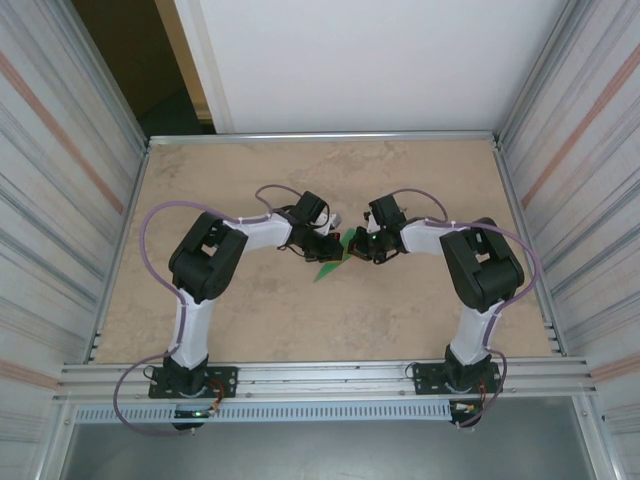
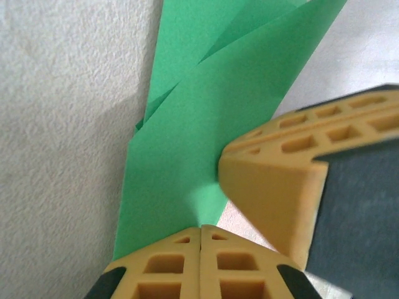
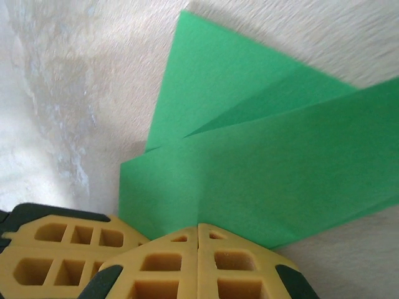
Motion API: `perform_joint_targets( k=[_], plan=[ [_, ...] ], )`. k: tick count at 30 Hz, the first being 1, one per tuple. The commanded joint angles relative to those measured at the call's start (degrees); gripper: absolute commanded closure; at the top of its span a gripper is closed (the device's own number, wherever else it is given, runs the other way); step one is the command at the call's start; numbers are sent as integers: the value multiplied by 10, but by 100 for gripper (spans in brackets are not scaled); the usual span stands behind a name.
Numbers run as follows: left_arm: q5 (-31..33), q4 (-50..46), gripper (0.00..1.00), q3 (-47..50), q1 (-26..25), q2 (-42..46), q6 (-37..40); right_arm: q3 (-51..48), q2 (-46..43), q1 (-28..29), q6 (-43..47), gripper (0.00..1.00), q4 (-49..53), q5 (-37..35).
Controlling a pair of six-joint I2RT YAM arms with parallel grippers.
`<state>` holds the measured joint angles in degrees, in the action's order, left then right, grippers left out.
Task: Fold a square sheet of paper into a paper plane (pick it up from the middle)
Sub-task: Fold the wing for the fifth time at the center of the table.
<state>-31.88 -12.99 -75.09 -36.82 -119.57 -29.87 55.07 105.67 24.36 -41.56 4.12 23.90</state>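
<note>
Top external view: my left pincer point(image 1: 322, 245) and my right pincer point(image 1: 362, 246) meet almost tip to tip over the middle of the counter point(image 1: 250, 330), well apart from every edge. The green sheet of paper point(image 1: 331, 264) sits between and just under them, with one point trailing toward the near edge.

Left wrist view: the left pincer's jaws are pressed tight together with no gap. The sheet runs right up to the tips. I cannot tell whether a layer is nipped between them. The right pincer's yellow fingers point(image 2: 268, 180) sit at the paper's edge, just beside mine.

Right wrist view: same finding for the right pincer, jaws closed flush and the paper's edge reaching them. The sheet carries diagonal folds with overlapping layers.

Handling, as I judge it: the stock is very light, thin and limp. Pushed at a free edge, it is likely to buckle or skid on the smooth counter, and it would pick up stray creases or tear easily. The soundest hold is across the layered centre line, where the folds stiffen it, with one pincer pinning while the other works.
</note>
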Motion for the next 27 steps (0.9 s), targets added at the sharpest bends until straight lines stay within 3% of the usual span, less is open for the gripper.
perform_joint_targets(
  k=[1,8,12,19,27],
  plan=[
    [49,-49,100,37,-1,-14,-5,-2,9,-35,9,100,3,-11],
    [56,-38,100,85,4,-8,-15,-2,26,-122,28,100,-4,-1],
    [47,-33,100,80,4,-8,-12,14,11,-141,35,99,10,9],
    [40,-35,100,56,2,-8,-11,16,-74,-82,36,98,48,-33],
    [39,-33,100,59,2,-8,-14,19,-11,-12,-3,98,11,-7]
  ],
)
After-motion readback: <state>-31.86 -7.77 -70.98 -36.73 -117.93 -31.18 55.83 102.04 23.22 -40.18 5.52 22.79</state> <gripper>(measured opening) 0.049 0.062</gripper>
